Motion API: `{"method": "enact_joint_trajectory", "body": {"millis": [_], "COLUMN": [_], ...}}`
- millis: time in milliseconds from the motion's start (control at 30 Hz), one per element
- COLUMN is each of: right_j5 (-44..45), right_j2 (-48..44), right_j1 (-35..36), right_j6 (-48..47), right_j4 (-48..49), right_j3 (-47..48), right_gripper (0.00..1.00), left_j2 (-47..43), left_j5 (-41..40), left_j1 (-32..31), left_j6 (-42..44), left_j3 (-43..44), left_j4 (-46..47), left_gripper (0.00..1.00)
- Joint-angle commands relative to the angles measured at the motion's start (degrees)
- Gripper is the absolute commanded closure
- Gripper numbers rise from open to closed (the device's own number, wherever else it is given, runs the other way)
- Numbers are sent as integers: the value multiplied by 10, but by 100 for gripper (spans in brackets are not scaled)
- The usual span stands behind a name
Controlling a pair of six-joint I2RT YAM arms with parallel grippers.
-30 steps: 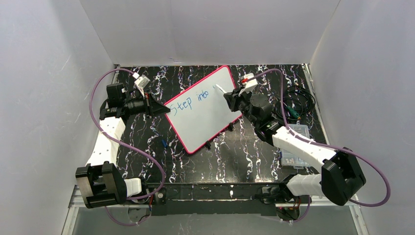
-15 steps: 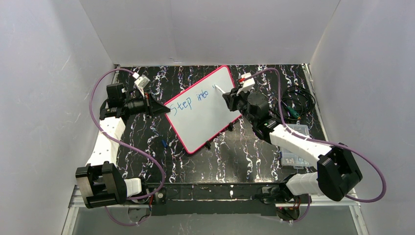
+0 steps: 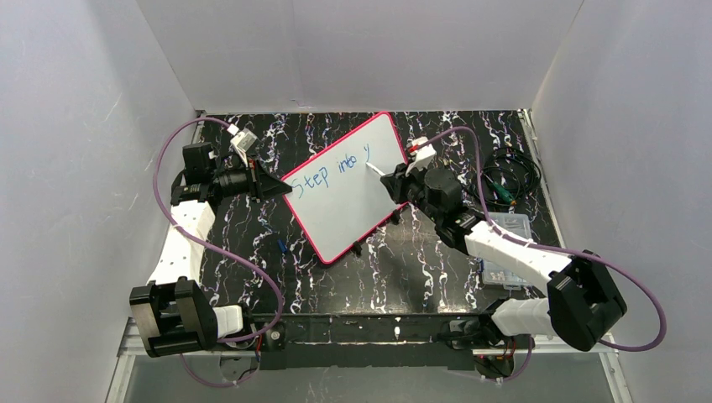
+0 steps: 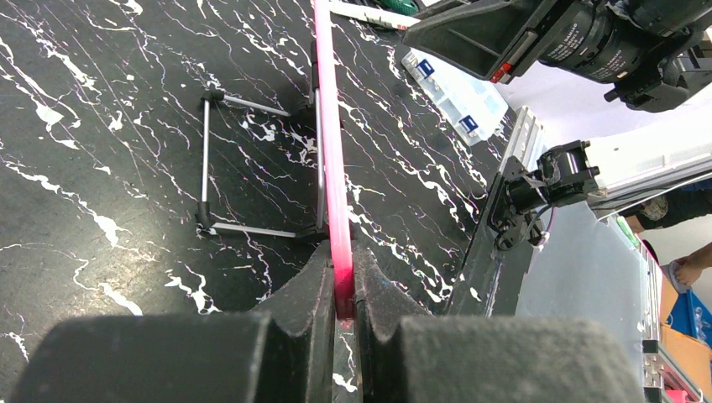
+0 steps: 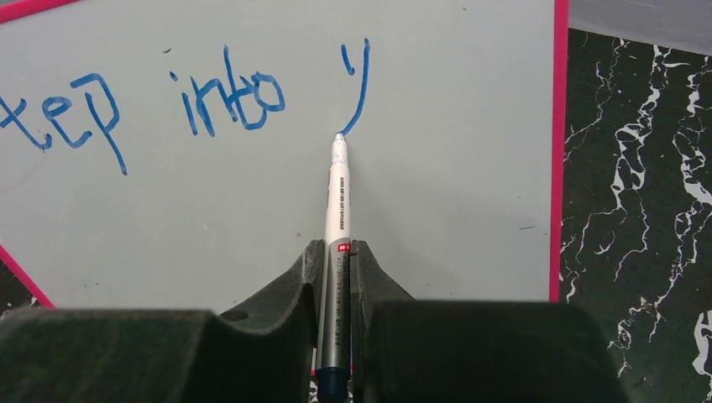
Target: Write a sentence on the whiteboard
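Whiteboard (image 3: pixel 344 210) sits mid-table, turned at an angle, one corner toward the near edge and one toward the back wall. It's propped on a wire stand (image 4: pixel 206 159) that shows behind it in the left wrist view. Nearest us, on the black marbled table (image 3: pixel 420 260), a small blue item (image 3: pixel 281 246) lies just off the board's near-left edge; can't tell what it is. A clear plastic box (image 3: pixel 510 228) sits to the right under the right arm's forearm, well apart from the board. Left gripper (image 4: pixel 342 260) is clamped on the board's pink frame at its left corner, jaws pinching the edge from both sides. Right gripper (image 5: pixel 337 252) is clenched on a white marker pen (image 5: pixel 338 193), barrel running straight out between the fingers. The pen tip touches the board at the bottom of the tail of a "y". The sentence (image 5: pixel 227 88) so far reads "Step into y", blue, one line along the board's upper part, with the lower part bare. Farther back on the right, a tangle of cables (image 3: pixel 508 180) lies near the wall.
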Motion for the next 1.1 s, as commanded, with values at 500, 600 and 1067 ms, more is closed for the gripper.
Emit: {"method": "enact_joint_trajectory", "body": {"millis": [500,600,1067], "right_j5": [86,83,58], "right_j2": [-19,-6,29], "right_j1": [0,-2,-8], "right_j6": [-24,-27,-40], "right_j4": [20,31,46], "right_j3": [62,68,83], "right_gripper": [99,99,99], "left_j2": [-12,-12,-10], "left_j5": [38,37,38], "left_j1": [-13,-13,-13], "left_j6": [23,23,24], "left_j3": [6,7,8], "left_j4": [-26,-26,-26], "left_gripper": [100,100,100]}}
